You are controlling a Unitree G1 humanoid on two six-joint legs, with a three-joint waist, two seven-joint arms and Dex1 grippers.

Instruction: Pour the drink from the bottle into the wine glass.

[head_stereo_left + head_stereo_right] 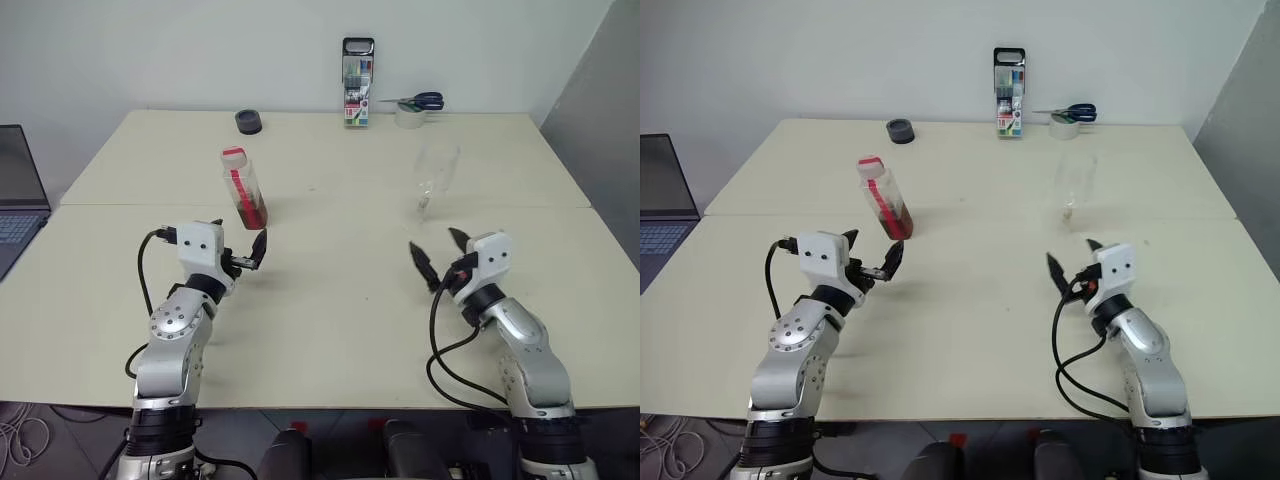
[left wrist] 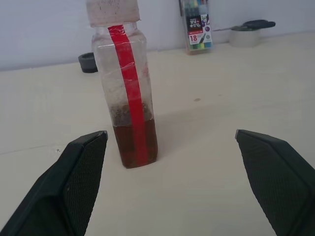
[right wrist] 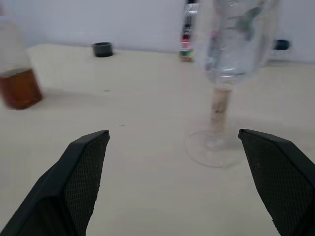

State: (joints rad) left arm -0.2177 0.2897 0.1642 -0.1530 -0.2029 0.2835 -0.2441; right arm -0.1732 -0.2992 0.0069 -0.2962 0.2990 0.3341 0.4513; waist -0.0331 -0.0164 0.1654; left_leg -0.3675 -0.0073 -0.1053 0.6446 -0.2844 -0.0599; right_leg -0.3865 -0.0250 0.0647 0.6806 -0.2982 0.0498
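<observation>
The bottle (image 1: 243, 187) is clear plastic with a red strip and a pale cap. It stands upright on the left half of the table. The reddish-brown drink (image 2: 133, 145) fills roughly its bottom third. My left gripper (image 1: 240, 240) is open just short of the bottle, which stands ahead of the gap between the fingers (image 2: 78, 177), apart from them. The empty wine glass (image 1: 435, 175) stands upright on the right half. My right gripper (image 1: 432, 242) is open and level just in front of its foot (image 3: 214, 147), not touching it.
An upright pack of markers (image 1: 358, 82), scissors (image 1: 415, 102) lying on a tape roll, and a small black round thing (image 1: 249, 122) sit along the table's far edge. A laptop (image 1: 15, 200) lies off to the left. Bare tabletop separates bottle and glass.
</observation>
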